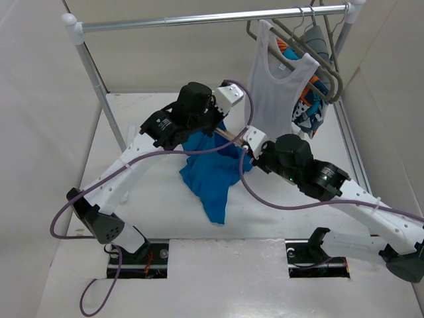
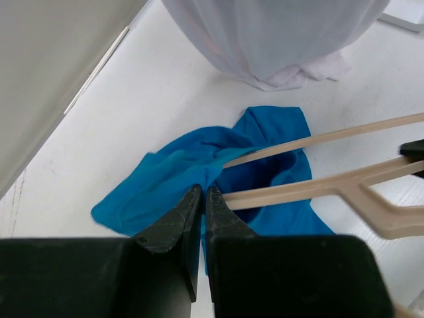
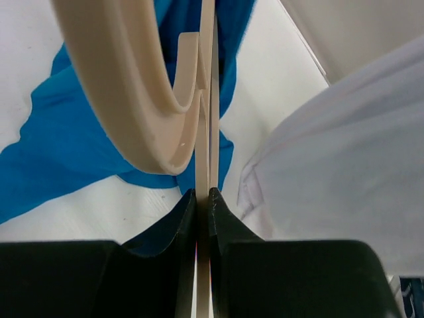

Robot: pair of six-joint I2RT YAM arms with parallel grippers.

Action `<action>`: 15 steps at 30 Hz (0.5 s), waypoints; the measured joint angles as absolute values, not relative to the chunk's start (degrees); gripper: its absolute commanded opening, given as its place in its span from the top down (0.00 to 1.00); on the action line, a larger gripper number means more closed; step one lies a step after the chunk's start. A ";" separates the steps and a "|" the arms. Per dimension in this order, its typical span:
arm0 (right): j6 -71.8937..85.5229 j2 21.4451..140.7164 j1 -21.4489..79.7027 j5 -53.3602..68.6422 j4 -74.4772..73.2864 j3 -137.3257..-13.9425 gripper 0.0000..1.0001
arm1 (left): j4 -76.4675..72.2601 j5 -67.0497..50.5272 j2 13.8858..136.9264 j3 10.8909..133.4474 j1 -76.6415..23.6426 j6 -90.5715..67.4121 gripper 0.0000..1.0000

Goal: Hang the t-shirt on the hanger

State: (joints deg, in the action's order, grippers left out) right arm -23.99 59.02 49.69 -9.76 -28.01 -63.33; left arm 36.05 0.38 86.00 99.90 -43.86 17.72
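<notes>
The blue t-shirt (image 1: 212, 175) lies bunched at mid-table, its upper part drawn up toward both grippers. My left gripper (image 1: 220, 127) is shut, and blue cloth (image 2: 165, 185) rises right to its tips (image 2: 204, 192), pinched there. The pale beige hanger (image 1: 232, 136) lies between the two grippers. In the left wrist view its arms (image 2: 318, 185) reach into an opening of the shirt. My right gripper (image 3: 204, 193) is shut on a thin bar of the hanger, whose curved hook (image 3: 132, 112) looms close above the jaws. The t-shirt (image 3: 59, 152) lies beneath.
A white tank top (image 1: 278, 86) hangs on a grey hanger from the metal rail (image 1: 199, 18) at the back right, its hem (image 2: 278, 40) close behind the grippers. A patterned garment (image 1: 311, 106) hangs beside it. The rack's left post (image 1: 99, 86) slants down to the table.
</notes>
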 measured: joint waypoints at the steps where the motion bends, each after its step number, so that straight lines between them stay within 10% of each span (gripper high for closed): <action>1: -24.62 59.44 49.67 -8.69 -27.05 -63.11 1.00 | 36.05 -0.23 85.97 99.92 -43.75 17.96 1.00; 12: -30.33 60.10 42.57 4.86 -16.82 -57.49 1.00 | 39.29 -14.83 77.91 91.37 -43.79 26.15 1.00; 15: -32.03 60.14 41.10 10.48 -13.61 -56.34 1.00 | 39.20 -17.47 75.40 89.12 -43.77 27.66 0.78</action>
State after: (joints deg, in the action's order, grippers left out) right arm -32.03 60.14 41.10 10.48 -13.61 -56.34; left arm 39.20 -17.47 75.40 89.12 -43.77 27.66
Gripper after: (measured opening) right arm 0.143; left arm 0.083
